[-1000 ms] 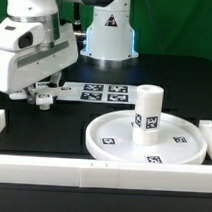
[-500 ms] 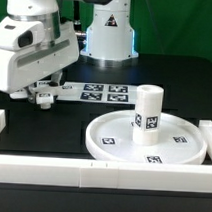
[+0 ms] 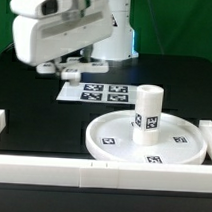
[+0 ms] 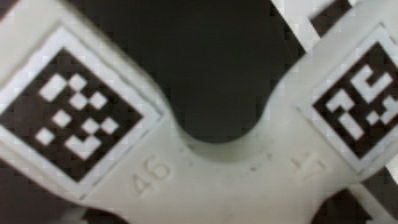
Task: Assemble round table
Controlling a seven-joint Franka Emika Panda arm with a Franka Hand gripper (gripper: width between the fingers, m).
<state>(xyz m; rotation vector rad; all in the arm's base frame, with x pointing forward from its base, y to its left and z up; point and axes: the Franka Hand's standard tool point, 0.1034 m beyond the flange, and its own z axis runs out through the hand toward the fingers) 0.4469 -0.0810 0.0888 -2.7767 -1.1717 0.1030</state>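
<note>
Risen and swung sideways since the earlier frame, the gripper (image 3: 72,65) seems closed on the cross-shaped piece (image 4: 214,170), close under its fingers; the cylinder leg (image 3: 146,114) stands on the round disc (image 3: 118,127), well apart from them; a loose grip could let the piece tilt or drop.

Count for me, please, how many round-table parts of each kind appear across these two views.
Round disc: 1
Cylinder leg: 1
Cross-shaped piece: 1
Total: 3
</note>
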